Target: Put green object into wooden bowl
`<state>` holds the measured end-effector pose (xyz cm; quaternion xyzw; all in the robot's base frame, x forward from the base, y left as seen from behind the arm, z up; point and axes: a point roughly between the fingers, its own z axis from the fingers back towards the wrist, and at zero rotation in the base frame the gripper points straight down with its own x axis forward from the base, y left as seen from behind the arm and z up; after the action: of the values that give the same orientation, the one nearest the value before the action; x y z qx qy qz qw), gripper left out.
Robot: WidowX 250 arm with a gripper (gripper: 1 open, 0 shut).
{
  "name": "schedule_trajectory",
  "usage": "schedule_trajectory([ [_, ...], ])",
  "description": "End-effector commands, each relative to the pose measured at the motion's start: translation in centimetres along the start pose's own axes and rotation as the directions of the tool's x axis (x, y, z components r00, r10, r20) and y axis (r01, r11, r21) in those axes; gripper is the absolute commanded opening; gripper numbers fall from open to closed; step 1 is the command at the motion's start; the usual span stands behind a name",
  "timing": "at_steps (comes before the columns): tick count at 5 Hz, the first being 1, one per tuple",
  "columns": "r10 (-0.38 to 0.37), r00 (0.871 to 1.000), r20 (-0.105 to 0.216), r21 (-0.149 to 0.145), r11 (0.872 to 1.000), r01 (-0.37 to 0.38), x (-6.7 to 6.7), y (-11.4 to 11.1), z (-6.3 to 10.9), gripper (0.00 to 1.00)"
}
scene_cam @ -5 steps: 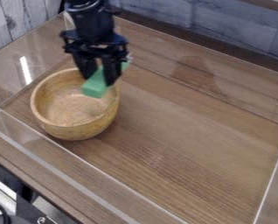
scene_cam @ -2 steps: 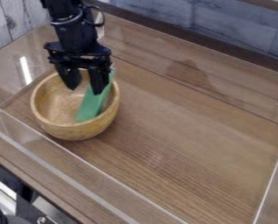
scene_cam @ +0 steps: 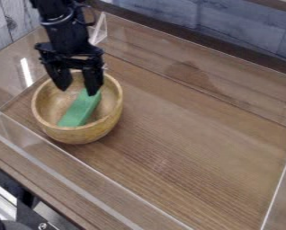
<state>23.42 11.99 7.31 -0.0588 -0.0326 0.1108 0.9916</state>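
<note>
The green object [scene_cam: 81, 110], a bright green flat bar, lies inside the wooden bowl [scene_cam: 56, 131], across its middle. That bowl is round, light tan, with a thick rim and a speckled inside, and stands at the left of the table. My black gripper [scene_cam: 74, 82] points down over the bowl's far rim, just above the block's upper end. Its two fingers [scene_cam: 93, 84] stand apart and hold nothing.
The bowl stands on a brown wooden tabletop [scene_cam: 193, 135] enclosed by low clear plastic walls [scene_cam: 133, 196]. A grey plank wall runs behind. The table's front edge drops off at the lower left.
The gripper moved left over the bowl and opened. The green block, held at a slant before, dropped out of the fingers and now rests inside the bowl.
</note>
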Motion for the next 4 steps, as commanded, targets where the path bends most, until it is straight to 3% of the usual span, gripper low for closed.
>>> schedule_trajectory([
  [1,-0.021,0.998,0.053,0.018,1.0,0.02,1.0,1.1,0.7,1.0],
  [2,-0.029,0.998,0.051,0.017,0.999,0.028,1.2,1.9,0.2,1.0],
  [4,-0.044,0.998,0.048,0.013,0.999,0.044,2.5,0.4,1.2,1.0],
])
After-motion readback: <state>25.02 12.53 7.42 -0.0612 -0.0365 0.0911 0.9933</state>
